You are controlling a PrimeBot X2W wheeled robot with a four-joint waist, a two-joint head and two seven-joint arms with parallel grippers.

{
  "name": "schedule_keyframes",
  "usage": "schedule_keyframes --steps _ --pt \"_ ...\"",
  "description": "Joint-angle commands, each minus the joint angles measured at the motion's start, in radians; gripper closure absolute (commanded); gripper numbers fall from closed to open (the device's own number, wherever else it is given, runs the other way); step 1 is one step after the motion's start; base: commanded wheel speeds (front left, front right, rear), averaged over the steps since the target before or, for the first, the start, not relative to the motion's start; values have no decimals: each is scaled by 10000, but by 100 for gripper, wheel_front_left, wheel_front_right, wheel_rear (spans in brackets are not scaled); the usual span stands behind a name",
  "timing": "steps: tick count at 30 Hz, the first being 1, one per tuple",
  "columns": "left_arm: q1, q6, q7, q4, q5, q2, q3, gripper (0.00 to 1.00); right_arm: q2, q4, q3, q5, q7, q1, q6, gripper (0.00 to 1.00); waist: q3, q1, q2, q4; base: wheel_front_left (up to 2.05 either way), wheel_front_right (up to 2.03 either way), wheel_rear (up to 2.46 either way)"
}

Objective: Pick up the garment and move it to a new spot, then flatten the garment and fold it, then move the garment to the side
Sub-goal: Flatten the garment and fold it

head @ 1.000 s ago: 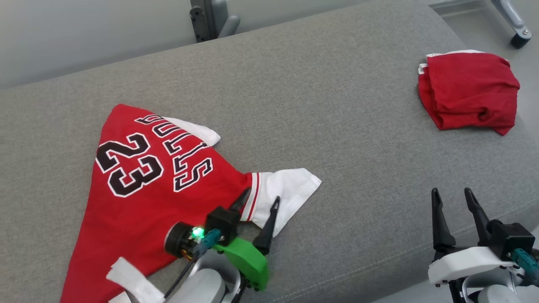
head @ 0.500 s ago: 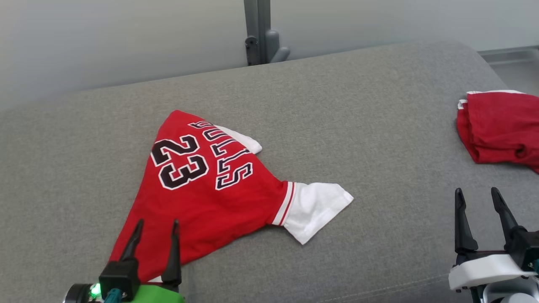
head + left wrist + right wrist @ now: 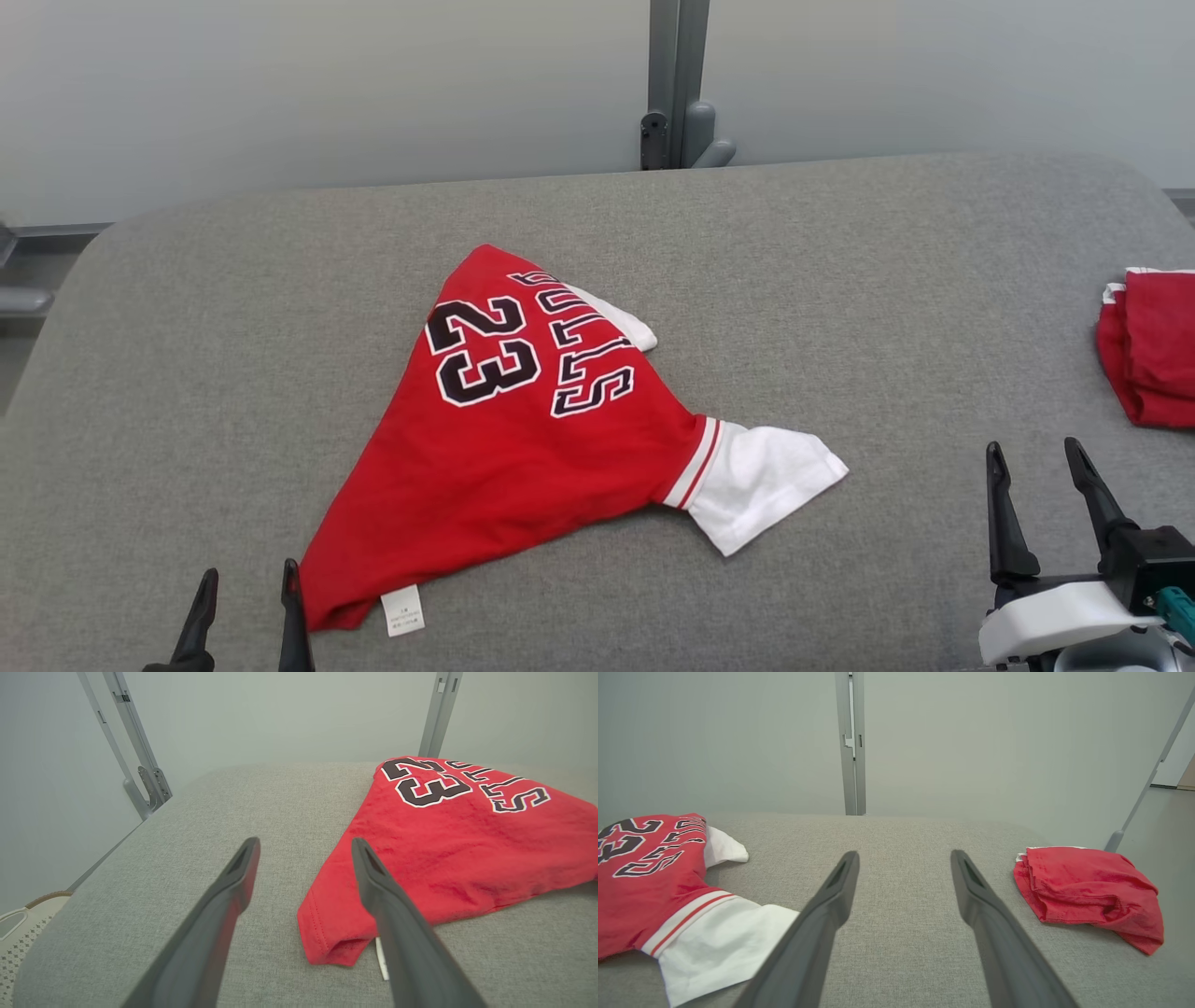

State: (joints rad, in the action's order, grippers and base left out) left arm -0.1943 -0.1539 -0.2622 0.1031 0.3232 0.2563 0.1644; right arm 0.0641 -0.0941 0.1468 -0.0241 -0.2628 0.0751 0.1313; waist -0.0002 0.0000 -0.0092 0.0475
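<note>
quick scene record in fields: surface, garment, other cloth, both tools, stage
surface: grey cushion
garment: red jersey, rumpled triangle, number 23 face up, white sleeve sticking out right
other cloth: red bundle, far right
left tool: open, empty, by jersey's near corner
right tool: open, empty, over bare cushion
stage: not yet flattened or folded

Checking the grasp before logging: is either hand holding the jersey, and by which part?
Nothing is held: left hand and right hand are open; the jersey lies loose.
</note>
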Motion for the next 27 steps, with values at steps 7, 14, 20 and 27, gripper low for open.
schedule_keyframes --steps 7,14,20,27 --pt "-250 1011 -29 -60 -500 -473 -502 0 37 -176 -158 144 -32 66 -12 0 -100 0 92 -72 0 0 0" --pt "-171 1459 -29 179 -847 -834 -922 0 26 -406 -338 146 -32 11 -12 0 -110 0 92 -242 0 0 0" --pt "-195 1799 -30 311 -1176 -1089 -1217 0 3 -534 -422 109 -31 -95 -12 0 -55 0 92 -188 0 0 0" --pt "-166 1972 -30 410 -1376 -1274 -1460 0 -15 -556 -446 89 -31 -137 -12 0 -51 0 92 -105 0 0 0"
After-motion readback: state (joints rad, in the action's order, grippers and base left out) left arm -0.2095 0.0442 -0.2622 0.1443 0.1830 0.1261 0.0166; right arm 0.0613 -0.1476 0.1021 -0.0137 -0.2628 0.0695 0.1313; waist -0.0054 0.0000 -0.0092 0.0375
